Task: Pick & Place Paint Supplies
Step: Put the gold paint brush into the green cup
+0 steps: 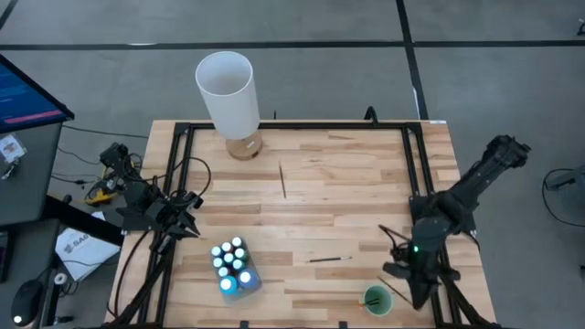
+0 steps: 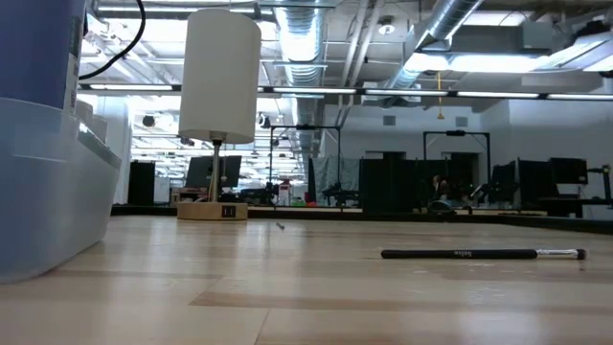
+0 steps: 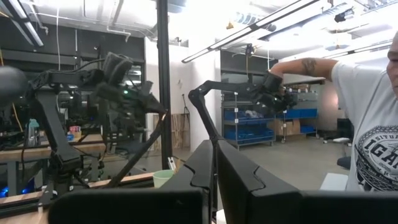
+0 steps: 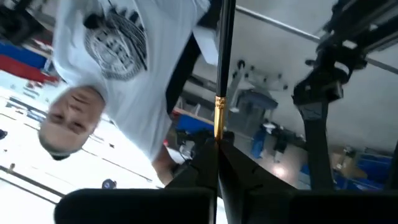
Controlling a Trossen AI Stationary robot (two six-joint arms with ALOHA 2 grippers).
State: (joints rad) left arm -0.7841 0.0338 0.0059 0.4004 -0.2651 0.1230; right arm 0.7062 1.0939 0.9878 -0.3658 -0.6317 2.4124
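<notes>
My right gripper (image 1: 422,291) clenches a brush (image 4: 220,93) above the green cup (image 1: 376,298); left gripper (image 1: 187,224) is shut, empty, at the table's left edge. Bottles (image 1: 232,265) sit clustered; two brushes (image 1: 282,180) lie loose; plenty left, I reckon.

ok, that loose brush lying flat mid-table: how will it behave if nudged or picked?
The brush is a thin round stick lying flat, so a sideways nudge would probably roll it. It looks straight and stiff, likely light. Sitting so low on the table, pinching it looks fiddly.
</notes>
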